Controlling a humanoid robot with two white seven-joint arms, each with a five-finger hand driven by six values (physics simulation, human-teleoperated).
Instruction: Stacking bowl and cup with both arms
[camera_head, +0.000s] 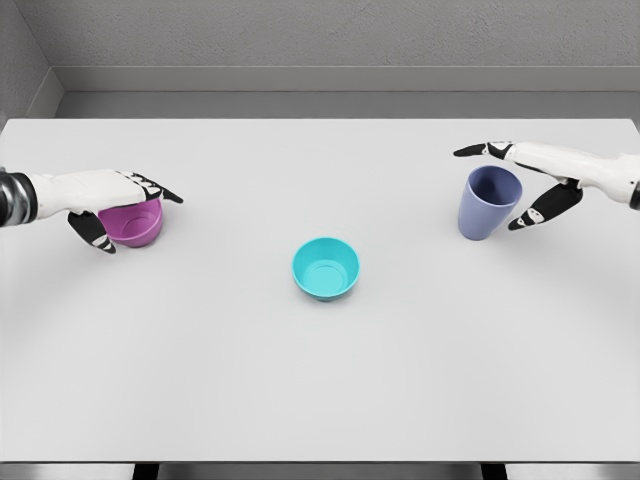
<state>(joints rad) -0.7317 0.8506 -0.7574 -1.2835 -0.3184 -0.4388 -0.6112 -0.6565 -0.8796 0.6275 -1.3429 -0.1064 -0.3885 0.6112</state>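
1. At the far left, the left hand (118, 205) reaches in over a purple bowl (135, 222). Its fingers lie across the top rim and the thumb drops down the near-left side, so the hand is wrapped around the bowl; whether the grip is firm I cannot tell. The bowl seems to rest on the surface (320, 380).

2. In the middle, a little nearer the robot, a teal bowl (325, 269) stands upright and empty, well apart from both hands. It looks like the base for the stack.

3. On the right, a blue-grey cup (488, 203) stands mouth up. The right hand (520, 185) is spread wide around it: one finger stretches over the far rim, another curves down just beside its right wall. The fingers do not look closed on the cup, so I judge it not yet gripped.

4. Progress: nothing is stacked. All three pieces sit separately, purple bowl left, teal bowl centre, cup right. The task is at the grasping stage. Still to do, by my reading: secure both grips, lift, carry each piece to the centre, and nest them in the teal bowl.
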